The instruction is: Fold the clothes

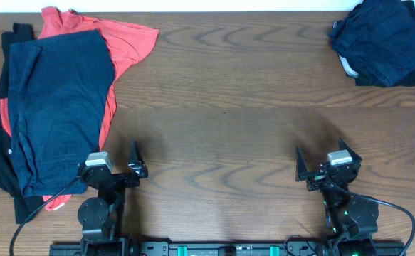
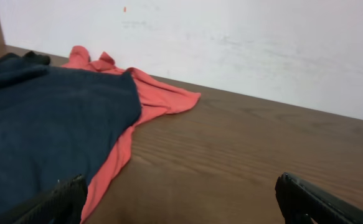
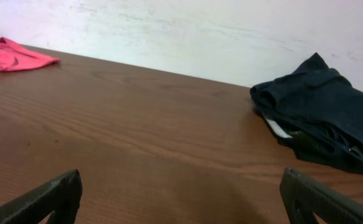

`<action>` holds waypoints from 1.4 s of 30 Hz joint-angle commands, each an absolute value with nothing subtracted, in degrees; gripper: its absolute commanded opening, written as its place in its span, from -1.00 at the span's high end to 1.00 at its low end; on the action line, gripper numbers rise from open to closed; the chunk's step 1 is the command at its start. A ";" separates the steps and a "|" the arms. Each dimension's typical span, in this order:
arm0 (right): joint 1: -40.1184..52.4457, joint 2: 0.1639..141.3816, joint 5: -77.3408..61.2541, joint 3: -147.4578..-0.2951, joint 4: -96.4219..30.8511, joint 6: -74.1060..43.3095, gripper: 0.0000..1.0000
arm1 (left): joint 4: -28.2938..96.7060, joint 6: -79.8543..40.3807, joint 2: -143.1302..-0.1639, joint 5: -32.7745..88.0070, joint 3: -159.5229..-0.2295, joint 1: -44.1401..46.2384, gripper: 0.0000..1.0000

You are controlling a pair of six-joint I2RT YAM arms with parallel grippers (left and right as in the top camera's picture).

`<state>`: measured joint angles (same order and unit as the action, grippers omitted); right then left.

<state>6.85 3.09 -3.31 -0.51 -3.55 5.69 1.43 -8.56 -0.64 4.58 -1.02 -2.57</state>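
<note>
— Shorts [image 1: 61,107]?
— We see them spread at the table's [image 1: 221,92] left end, over a red shirt [image 1: 132,39]; dark pile [image 1: 385,43] at its right end.
— Jaws?
— Left gripper [image 1: 137,161] and right gripper [image 1: 303,167]: both apart, empty.

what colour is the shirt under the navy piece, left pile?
Red, slightly coral. The shirt shows best in the overhead view.

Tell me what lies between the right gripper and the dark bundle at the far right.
Only bare wooden table lies between the right gripper and the dark bundle. It shows clearest in the right wrist view.
</note>
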 commanded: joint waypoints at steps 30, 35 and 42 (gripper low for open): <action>6.39 21.43 -4.78 -4.56 17.21 7.40 -0.98 | 4.08 -7.57 -1.58 -1.13 -0.23 -2.68 -0.96; 6.39 30.04 -5.52 -9.76 20.86 7.40 -0.98 | 4.51 -7.84 -4.93 -0.64 -2.37 -2.68 -0.95; 6.39 44.77 -13.78 -21.85 22.31 7.38 -0.98 | 6.94 -7.81 -18.00 -0.64 -12.84 -2.68 -0.96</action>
